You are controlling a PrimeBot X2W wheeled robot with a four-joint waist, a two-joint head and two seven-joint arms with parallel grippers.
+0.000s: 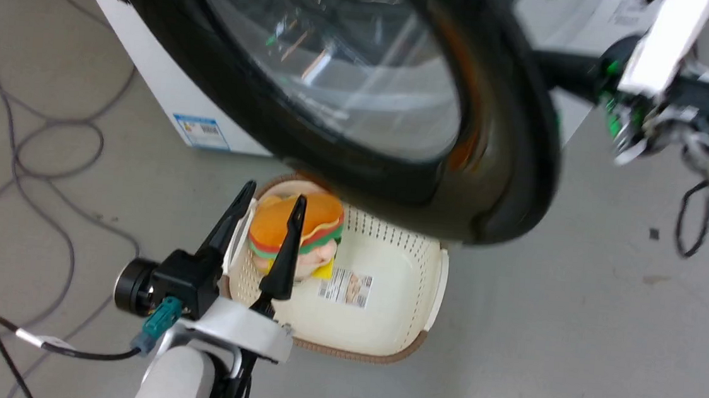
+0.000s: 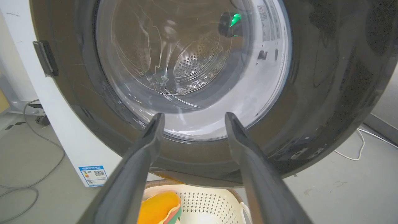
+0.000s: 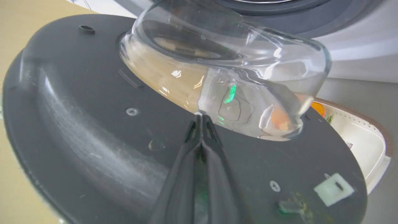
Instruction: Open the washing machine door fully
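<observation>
- Basket (image 1: 429, 293) of cream perforated plastic, brown-rimmed, sits on the grey floor (image 1: 571, 342) just beyond the left tool (image 1: 274, 193); a soft burger toy (image 1: 321, 218) lies inside.
- Grey cables (image 1: 16, 153) loop off that tool's left.
- The washing machine door (image 1: 511, 142), a glossy black ring round bulging clear glass, hangs ajar above the basket, outer face toward the left tool, whose fingers stand apart.
- Its matte, screw-studded inner face meets the right tool (image 3: 199, 116), fingers pressed together at the glass's foot.
- The white washing machine (image 1: 161, 82) stands behind.
</observation>
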